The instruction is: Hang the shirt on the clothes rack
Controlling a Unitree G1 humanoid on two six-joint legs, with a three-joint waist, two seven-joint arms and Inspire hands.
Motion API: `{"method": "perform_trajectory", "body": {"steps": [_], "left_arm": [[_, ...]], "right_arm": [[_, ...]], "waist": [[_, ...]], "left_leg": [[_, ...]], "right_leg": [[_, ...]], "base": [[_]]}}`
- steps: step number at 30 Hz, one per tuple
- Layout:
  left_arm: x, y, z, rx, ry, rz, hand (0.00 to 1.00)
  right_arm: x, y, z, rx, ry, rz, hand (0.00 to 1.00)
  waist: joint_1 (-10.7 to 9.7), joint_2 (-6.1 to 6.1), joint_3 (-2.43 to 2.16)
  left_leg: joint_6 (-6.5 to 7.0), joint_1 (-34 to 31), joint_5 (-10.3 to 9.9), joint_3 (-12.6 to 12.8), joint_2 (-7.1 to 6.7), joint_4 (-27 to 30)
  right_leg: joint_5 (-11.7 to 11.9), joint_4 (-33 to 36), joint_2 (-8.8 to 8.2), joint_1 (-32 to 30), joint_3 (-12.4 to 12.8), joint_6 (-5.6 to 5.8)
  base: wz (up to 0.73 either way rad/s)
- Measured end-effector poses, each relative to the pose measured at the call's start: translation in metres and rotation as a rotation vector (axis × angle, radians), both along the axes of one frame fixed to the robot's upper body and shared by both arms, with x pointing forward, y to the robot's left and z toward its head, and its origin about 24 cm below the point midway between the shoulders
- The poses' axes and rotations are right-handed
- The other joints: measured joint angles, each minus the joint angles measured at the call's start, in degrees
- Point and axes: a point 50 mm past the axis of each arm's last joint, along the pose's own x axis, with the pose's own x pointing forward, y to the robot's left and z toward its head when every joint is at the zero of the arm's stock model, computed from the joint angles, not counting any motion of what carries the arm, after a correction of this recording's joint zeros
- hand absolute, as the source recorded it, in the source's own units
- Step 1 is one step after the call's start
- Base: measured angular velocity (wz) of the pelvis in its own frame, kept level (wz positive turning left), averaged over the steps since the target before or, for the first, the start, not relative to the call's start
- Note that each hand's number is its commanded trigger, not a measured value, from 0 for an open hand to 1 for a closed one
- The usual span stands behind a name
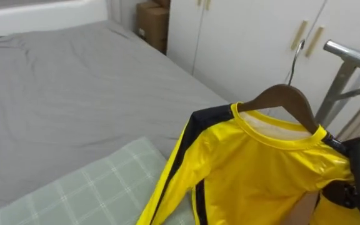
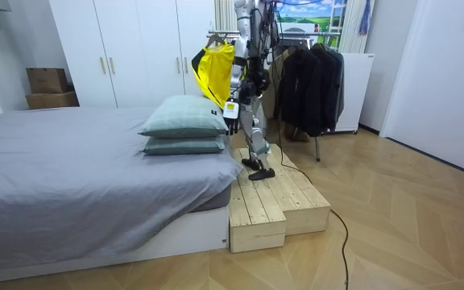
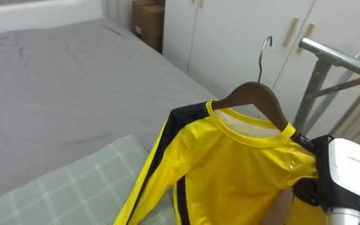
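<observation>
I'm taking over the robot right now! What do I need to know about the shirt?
Left hand hangs low beside the pillows. Right hand is up at the yellow shirt's shoulder.
Done: shirt sits on the wooden hanger.
Its hook is free in the air, beside the rack rail.
Left: get the hook over the rail.

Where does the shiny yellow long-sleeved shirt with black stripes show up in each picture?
Left eye view: shiny yellow shirt on a brown wooden hanger, lower right.
Right eye view: shirt lower middle to right.
Room view: shirt top centre, beside the robot.
Shared landmark: the pale green checked pillow.
</observation>
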Motion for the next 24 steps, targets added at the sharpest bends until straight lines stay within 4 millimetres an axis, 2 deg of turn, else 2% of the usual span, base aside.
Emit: {"method": "perform_trajectory", "body": {"steps": [1,2,4,6,8,10,11,12,13,14,15,16,18,19,20,21,22,23,24], "left_arm": [[0.0,0.0,0.0,0.0,0.004,-0.001,0.0],[-0.002,0.001,0.0,0.002,0.017,-0.011,0.0],[-0.007,0.001,0.001,0.004,0.045,-0.031,0.0],[-0.006,0.001,0.001,0.003,0.048,-0.041,0.0],[-0.007,0.0,0.001,0.001,0.059,-0.058,0.0],[-0.01,0.001,0.001,0.004,0.078,-0.058,0.0],[-0.012,0.002,0.002,0.012,0.093,-0.062,0.0],[-0.016,0.003,0.002,0.022,0.115,-0.057,0.0],[-0.02,0.003,0.002,0.028,0.13,-0.054,0.0],[-0.032,0.004,0.003,0.039,0.168,-0.047,0.0],[-0.044,0.003,0.004,0.045,0.211,-0.042,0.0],[-0.048,0.002,0.005,0.045,0.225,-0.039,0.0],[-0.051,0.004,0.006,0.055,0.259,-0.057,0.0],[-0.052,0.004,0.006,0.055,0.269,-0.049,0.0],[-0.054,0.002,0.006,0.052,0.29,-0.043,0.0],[-0.055,0.0,0.006,0.053,0.304,-0.037,0.0],[-0.055,-0.001,0.006,0.051,0.307,-0.031,0.0],[-0.054,-0.001,0.006,0.053,0.3,-0.011,0.0],[-0.049,-0.001,0.005,0.061,0.289,-0.007,0.0]], "right_arm": [[0.0,0.0,0.0,0.003,0.004,0.002,1.0],[0.0,0.0,0.0,0.002,0.004,0.002,1.0],[0.001,0.0,0.0,0.001,0.006,0.003,1.0],[0.001,0.002,-0.002,0.011,0.015,0.005,1.0],[0.001,0.003,-0.002,0.019,0.013,0.01,1.0],[0.002,0.005,-0.001,0.018,0.011,0.019,1.0],[0.003,0.006,0.001,0.019,0.006,0.023,1.0],[0.003,0.007,0.001,0.02,0.005,0.026,1.0],[0.004,0.007,0.001,0.021,0.005,0.028,1.0],[0.004,0.01,0.0,0.023,0.011,0.038,1.0],[0.004,0.012,-0.002,0.026,0.015,0.048,1.0],[0.004,0.013,-0.002,0.026,0.015,0.05,1.0],[0.003,0.015,-0.001,0.027,0.011,0.052,1.0],[0.003,0.016,-0.002,0.028,0.012,0.057,1.0],[0.003,0.019,-0.003,0.032,0.013,0.069,1.0],[0.004,0.022,-0.003,0.03,0.016,0.081,1.0],[0.004,0.023,-0.004,0.026,0.018,0.085,1.0],[0.004,0.025,-0.004,0.023,0.019,0.094,1.0],[0.004,0.027,-0.005,0.03,0.022,0.098,1.0]], "waist": [[-0.3,0.1,0.02],[-0.7,0.51,0.27],[-1.2,0.81,0.24],[-1.1,0.87,0.33],[-1.0,0.7,0.35],[-1.0,0.18,0.29],[-1.0,0.03,0.36],[-0.8,0.03,0.4],[-0.7,0.1,0.42],[-0.4,-0.12,0.47],[-0.2,-1.01,0.67],[-0.3,-0.79,0.52],[-0.3,-1.21,0.87],[-0.3,-1.35,0.85],[-0.1,-1.28,0.89],[-0.2,-1.1,0.95],[-0.3,-1.0,0.93],[-0.8,-0.97,0.9],[-1.0,-1.01,0.86]], "left_leg": [[-0.17,0.1,0.1,-0.5,0.31,0.5],[-0.33,0.7,0.2,-1.3,0.76,0.9],[-0.36,0.9,0.2,-1.1,1.26,1.9],[-0.47,0.8,0.2,-0.3,2.64,5.7],[-0.48,0.2,0.2,-0.2,3.76,9.7],[-0.49,-1.2,0.1,-0.5,5.53,16.0],[-0.78,-2.8,0.3,-1.6,7.16,22.0],[-2.13,-4.2,1.3,-3.7,9.14,27.9],[-2.34,-4.9,2.2,-5.3,9.98,30.8],[-2.03,-6.2,5.2,-7.9,11.05,35.2],[-1.06,-7.8,7.3,-11.3,10.88,38.0],[-1.2,-8.7,6.8,-13.4,10.58,38.0],[-1.57,-13.3,4.1,-20.5,10.64,36.5],[-1.73,-14.3,3.6,-22.4,10.25,35.2],[-2.14,-15.5,3.3,-25.6,9.61,31.8],[-2.39,-16.3,3.4,-29.0,8.2,27.4],[-2.41,-16.6,3.4,-30.8,7.36,25.1],[-2.45,-17.5,3.4,-34.7,5.04,20.4],[-2.49,-17.7,3.5,-36.1,3.04,15.7]], "right_leg": [[0.4,-1.0,0.53,0.7,0.2,-0.07],[0.8,-2.3,1.25,1.8,0.5,-0.1],[0.9,-2.9,1.89,2.3,1.2,-0.16],[0.9,-3.6,2.36,3.0,1.6,-0.44],[0.0,-2.9,2.46,2.9,1.7,-0.96],[-1.5,-0.9,2.36,2.2,3.4,-1.46],[-2.7,0.7,2.65,1.5,4.9,-1.91],[-3.4,1.7,3.4,1.4,6.8,-2.38],[-3.6,2.0,3.7,1.6,8.3,-2.65],[-3.9,2.4,4.69,2.2,11.2,-3.21],[-4.3,2.7,5.39,3.0,14.4,-3.72],[-4.3,2.6,5.87,3.1,15.6,-3.89],[-4.2,2.9,7.58,2.1,19.8,-4.28],[-4.1,2.9,7.88,1.9,21.2,-4.36],[-3.8,2.5,8.54,1.8,23.8,-4.67],[-3.4,2.3,9.17,1.7,26.6,-4.67],[-3.3,2.3,9.49,1.5,28.0,-4.74],[-2.9,2.3,10.18,0.9,30.8,-4.76],[-2.0,2.1,11.05,0.4,34.0,-4.69]], "base": [[-0.31],[-0.21],[-0.22],[-0.23],[-0.25],[-0.39],[-0.66],[-0.75],[-1.01],[-1.23],[-1.27],[-1.14],[-1.02],[-1.15],[-1.2],[-1.16],[-1.02],[-0.84],[-0.81]]}}
